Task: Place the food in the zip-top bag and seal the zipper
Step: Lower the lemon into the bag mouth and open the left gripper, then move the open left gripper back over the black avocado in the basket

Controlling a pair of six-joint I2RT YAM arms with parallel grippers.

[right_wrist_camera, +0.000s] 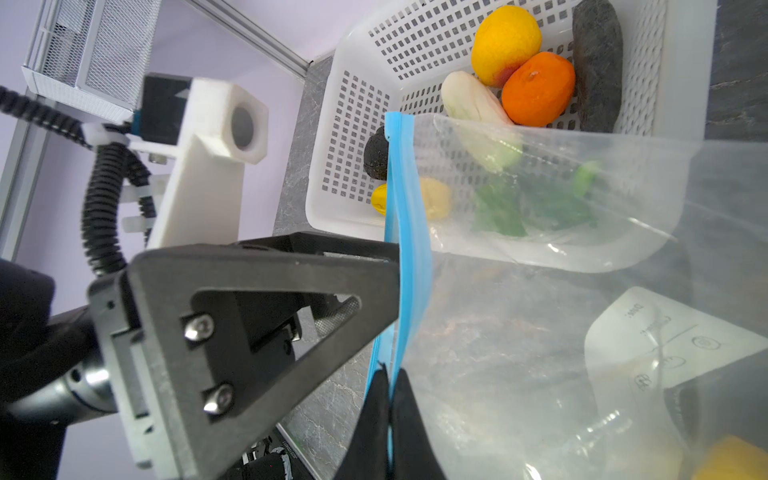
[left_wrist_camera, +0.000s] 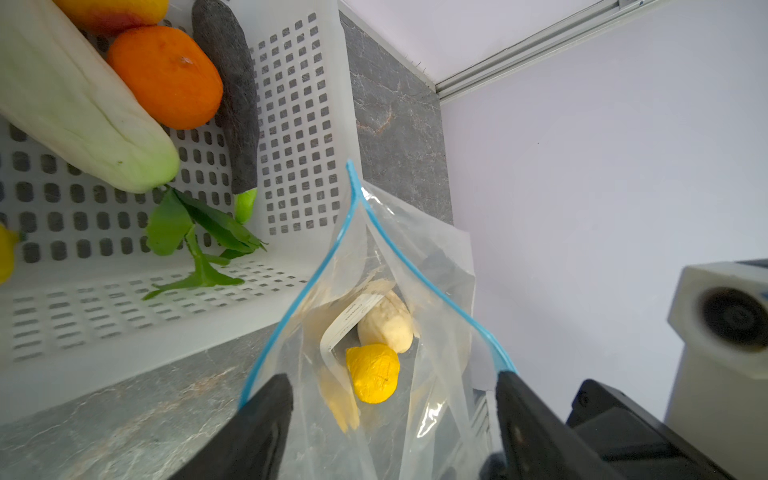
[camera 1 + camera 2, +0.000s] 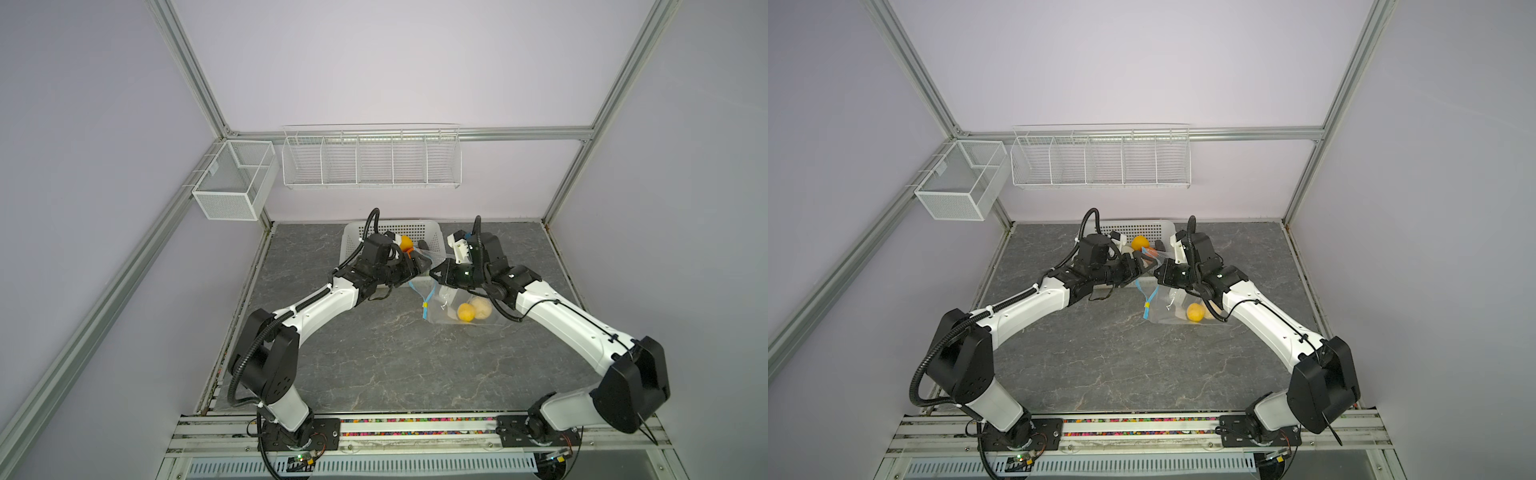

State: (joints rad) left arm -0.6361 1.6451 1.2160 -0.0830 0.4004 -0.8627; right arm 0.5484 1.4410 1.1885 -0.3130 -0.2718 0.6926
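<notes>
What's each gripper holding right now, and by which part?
The right gripper pinches the bag by its blue zipper strip. The left gripper is open at the bag's mouth, gripping nothing.

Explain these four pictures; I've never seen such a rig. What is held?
These are two white-and-black robot arms mounted at the near edge of a grey marbled tabletop, each ending in a two-fingered gripper. Two pictures look down from overhead and are nearly identical; the other two come from a camera on each wrist. On the tabletop rests a clear plastic zip-top bag with a light-blue zipper strip; inside are a yellow round toy fruit and a beige lumpy piece. Behind it stands a white perforated plastic basket holding more toy food: an orange fruit, a long pale vegetable, green leaves. The right gripper is shut on the strip, holding the mouth up. The left gripper is open, fingers spread at the bag's mouth.
</notes>
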